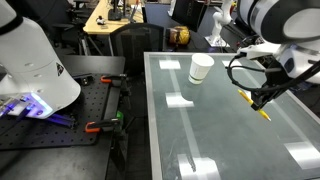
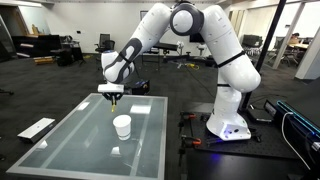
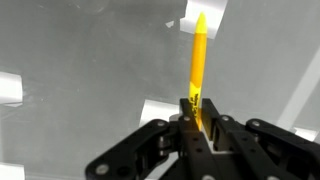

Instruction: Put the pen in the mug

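Robot gripper [image 3: 197, 112] clamps a yellow pen [image 3: 199, 60] over the glass table [image 2: 80, 140], near the white mug [image 2: 122, 126].

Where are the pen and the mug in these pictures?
pen [image 3: 197, 62]: wrist view, middle of its yellow shaft.
mug [image 1: 201, 70]: in an exterior view, on its white outer wall.

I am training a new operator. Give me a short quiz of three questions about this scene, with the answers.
1. True or false: the pen is already inside the mug.
2. What does the gripper hold? A) nothing B) the pen C) the mug
3. Fill in: the mug stands upright on the glass ____.
Key: 1 false; 2 B; 3 table.
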`<state>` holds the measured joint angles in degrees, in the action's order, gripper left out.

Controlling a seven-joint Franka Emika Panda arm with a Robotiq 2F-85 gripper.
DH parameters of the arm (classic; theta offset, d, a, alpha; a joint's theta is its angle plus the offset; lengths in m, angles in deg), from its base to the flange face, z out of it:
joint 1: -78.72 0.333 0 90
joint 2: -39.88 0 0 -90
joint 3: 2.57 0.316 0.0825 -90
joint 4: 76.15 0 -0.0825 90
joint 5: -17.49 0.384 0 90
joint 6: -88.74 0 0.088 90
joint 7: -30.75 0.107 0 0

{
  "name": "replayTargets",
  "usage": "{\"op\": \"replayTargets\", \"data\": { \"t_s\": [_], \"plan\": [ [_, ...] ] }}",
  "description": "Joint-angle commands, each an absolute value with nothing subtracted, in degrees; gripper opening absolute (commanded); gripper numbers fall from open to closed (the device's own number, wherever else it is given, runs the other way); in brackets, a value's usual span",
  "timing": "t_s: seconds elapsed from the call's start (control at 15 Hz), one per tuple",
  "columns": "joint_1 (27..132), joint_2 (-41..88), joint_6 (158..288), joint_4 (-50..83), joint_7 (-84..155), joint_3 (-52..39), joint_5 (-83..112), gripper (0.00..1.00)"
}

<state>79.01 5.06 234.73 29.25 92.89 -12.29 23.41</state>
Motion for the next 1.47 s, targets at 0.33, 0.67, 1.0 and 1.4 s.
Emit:
{"op": "replayTargets", "data": {
  "t_s": [0.33, 0.67, 1.0, 1.4],
  "plan": [
    [83.9, 16.2, 227.3, 33.9, 93.4, -12.4, 18.8, 0.04],
    [85.8, 18.8, 222.7, 32.8, 93.6, -11.6, 14.3, 0.04],
    [86.9, 21.2, 216.2, 32.3, 92.0, -9.3, 10.7, 0.04],
    [87.4, 24.2, 208.0, 31.8, 88.8, -5.9, 7.0, 0.04]
  ]
}}
